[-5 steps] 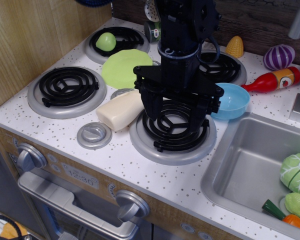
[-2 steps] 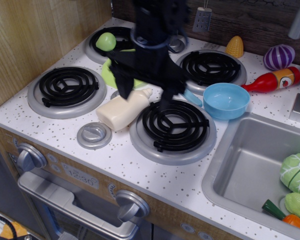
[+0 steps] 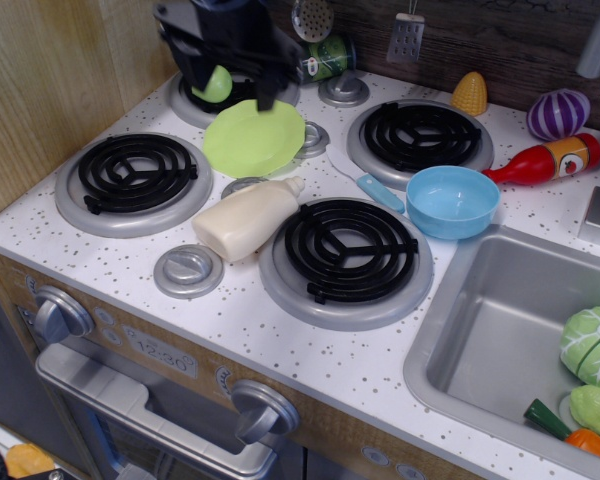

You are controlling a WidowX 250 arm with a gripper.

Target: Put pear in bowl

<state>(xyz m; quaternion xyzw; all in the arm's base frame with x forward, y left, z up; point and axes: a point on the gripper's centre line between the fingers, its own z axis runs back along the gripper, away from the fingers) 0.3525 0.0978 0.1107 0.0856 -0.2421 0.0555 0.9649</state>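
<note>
one black tool [image 3: 225, 85] hangs over the back-left burner [image 3: 235, 85], its fingers spread apart on either side of the pear [image 3: 216, 84], which sits on that burner. the bowl [image 3: 451, 201] rests well apart on the speckled surface [image 3: 310, 345], between the front burner [image 3: 347, 258] and the sink [image 3: 510, 335].
</note>
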